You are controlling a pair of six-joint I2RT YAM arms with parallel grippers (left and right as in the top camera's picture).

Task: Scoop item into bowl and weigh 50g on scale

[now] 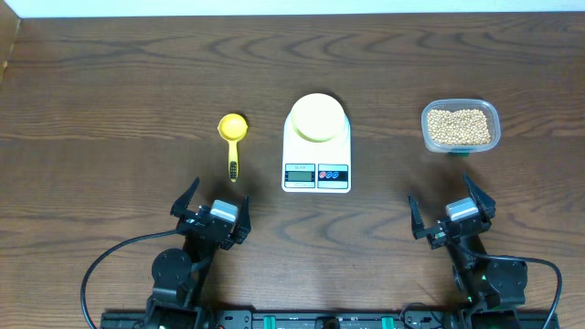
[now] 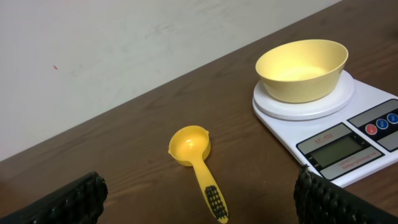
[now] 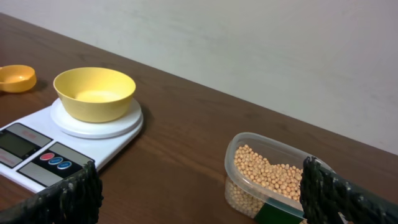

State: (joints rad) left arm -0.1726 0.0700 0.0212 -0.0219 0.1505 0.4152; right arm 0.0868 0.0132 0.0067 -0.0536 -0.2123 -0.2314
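- Bowl (image 1: 317, 117), pale yellow, sits centred on scale (image 1: 316, 174) platform; scale's long axis runs front-back, display end toward robot.
- Beans (image 1: 459, 126) in clear tub (image 1: 461, 102), well right of scale.
- Yellow scoop (image 1: 232, 142) left of scale, handle toward robot.
- L gripper (image 1: 218, 198), R gripper (image 1: 445, 196): fingers spread apart, holding nothing.
- Dark wood table (image 1: 110, 91); plain pale wall (image 2: 124, 37) behind.

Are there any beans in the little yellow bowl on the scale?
No, the bowl sits empty on the scale, and the beans lie in the clear tub beside it.
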